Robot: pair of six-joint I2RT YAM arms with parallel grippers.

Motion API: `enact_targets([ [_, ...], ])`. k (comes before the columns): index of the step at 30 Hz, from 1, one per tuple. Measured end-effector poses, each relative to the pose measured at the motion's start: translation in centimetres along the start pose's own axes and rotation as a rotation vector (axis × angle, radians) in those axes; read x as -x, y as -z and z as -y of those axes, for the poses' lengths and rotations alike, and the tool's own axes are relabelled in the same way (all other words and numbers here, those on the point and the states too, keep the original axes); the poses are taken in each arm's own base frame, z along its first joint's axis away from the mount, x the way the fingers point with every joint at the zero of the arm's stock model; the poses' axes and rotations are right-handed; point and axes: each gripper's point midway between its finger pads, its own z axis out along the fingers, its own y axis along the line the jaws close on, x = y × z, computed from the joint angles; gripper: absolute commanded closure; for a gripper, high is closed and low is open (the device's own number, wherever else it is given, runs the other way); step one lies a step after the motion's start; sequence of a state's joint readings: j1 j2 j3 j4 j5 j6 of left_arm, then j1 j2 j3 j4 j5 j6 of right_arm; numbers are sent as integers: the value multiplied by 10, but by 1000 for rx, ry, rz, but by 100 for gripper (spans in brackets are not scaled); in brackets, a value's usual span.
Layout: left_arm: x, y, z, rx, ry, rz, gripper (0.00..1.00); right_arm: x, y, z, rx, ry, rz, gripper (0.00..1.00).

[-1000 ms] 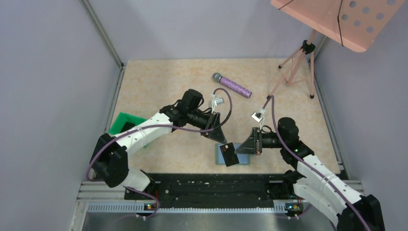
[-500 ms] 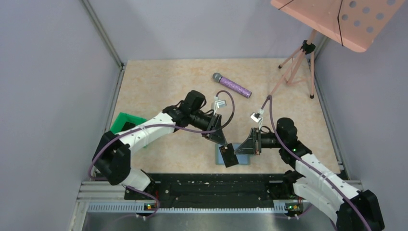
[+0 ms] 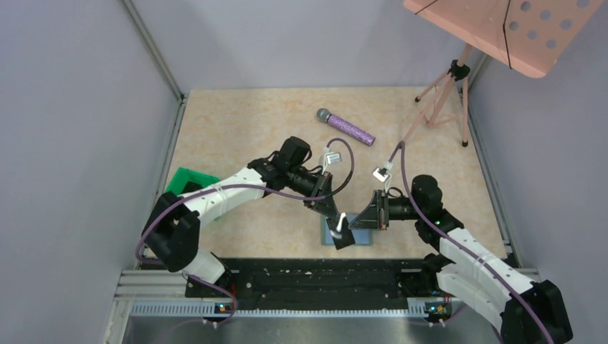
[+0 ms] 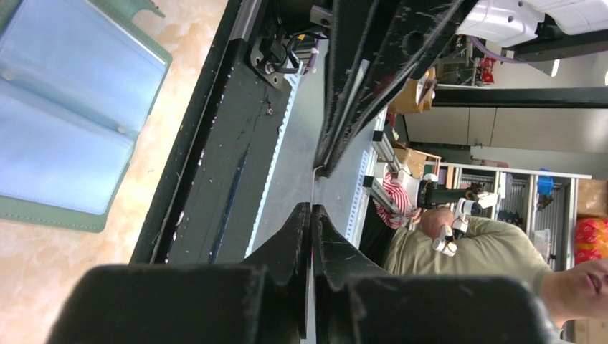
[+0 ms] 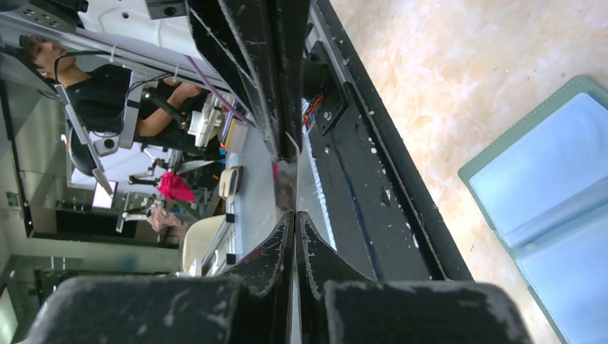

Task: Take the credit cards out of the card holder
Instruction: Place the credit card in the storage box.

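A dark credit card point(image 3: 344, 235) is held tilted well above the open card holder point(image 3: 364, 239), which lies flat at the table's near edge. My left gripper point(image 3: 337, 219) is shut on the card's upper left edge. My right gripper point(image 3: 355, 225) is shut on its right edge. In the left wrist view the card shows only as a thin edge between my shut left gripper point(image 4: 312, 208), with the holder's pale blue panels point(image 4: 64, 107) at the left. In the right wrist view my right gripper point(image 5: 295, 213) pinches the same thin edge, with the holder point(image 5: 552, 208) at the right.
A purple microphone point(image 3: 346, 127) lies at the back middle. A green bin point(image 3: 185, 183) sits at the left under my left arm. A pink music stand's tripod point(image 3: 444, 93) stands at the back right. A black rail point(image 3: 315, 272) runs along the near edge.
My left gripper has shut on the card. My right gripper has stayed put, holding the card over the holder.
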State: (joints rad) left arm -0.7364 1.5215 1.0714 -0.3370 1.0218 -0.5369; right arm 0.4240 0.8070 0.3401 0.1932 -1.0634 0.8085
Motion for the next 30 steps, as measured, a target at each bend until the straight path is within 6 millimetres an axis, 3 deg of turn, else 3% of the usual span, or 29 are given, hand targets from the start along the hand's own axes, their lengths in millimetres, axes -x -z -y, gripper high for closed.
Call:
enact_targets([
  [2,0,0,3,-15,-10,-4,100,-1,-1,3,-8,-11,0,100],
  [3,0,0,3,-15,-13,-3,100,-1,-1,4,-12,-16,1,94],
  [9,10,3,-8,33,3,45,100,5,1,22,-129,-58,58,45],
  [12,19,18,-22,82,43,119,100,13,5,31,-221,-59,111,20],
  [14,28,35,-33,118,81,193,100,21,9,30,-259,-34,150,12],
  [19,59,100,-61,244,175,467,100,36,15,31,-319,3,217,8],
  [24,84,188,-79,435,236,811,100,35,18,43,-375,-9,227,8],
  [27,81,246,-88,562,298,1026,100,33,20,48,-401,-8,228,8],
  [30,60,309,-99,724,388,1297,100,32,22,48,-409,3,230,8],
])
